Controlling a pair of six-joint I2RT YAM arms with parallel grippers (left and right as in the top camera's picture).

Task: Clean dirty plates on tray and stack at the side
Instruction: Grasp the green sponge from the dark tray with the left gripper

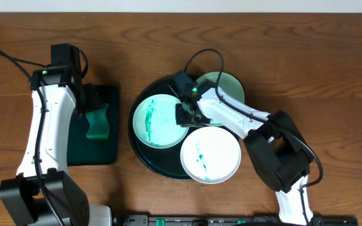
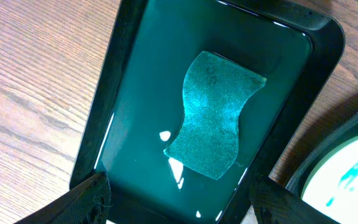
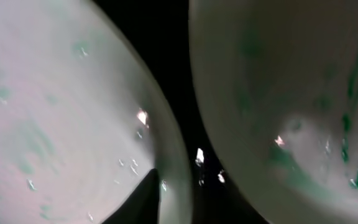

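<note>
Three plates sit on the round tray in the middle of the surface, none yet stacked at the side. The right tool is down among them, at the rim of the streaked plate nearest the sponge, and I cannot tell whether it is narrow, wide or pinching that rim; a poor bite there could, I judge, tip that plate or shove it into the front plate lying close by; the back plate pokes out over the tray's edge, so a nudge from the arm might slide it off; the left tool hangs wide and empty above the sponge in the small tray, whose glossy floor may be wet and slippery; the right wrist view is too close and blurred, showing two dark fingertips; the right arm covers part of the back plate.
</note>
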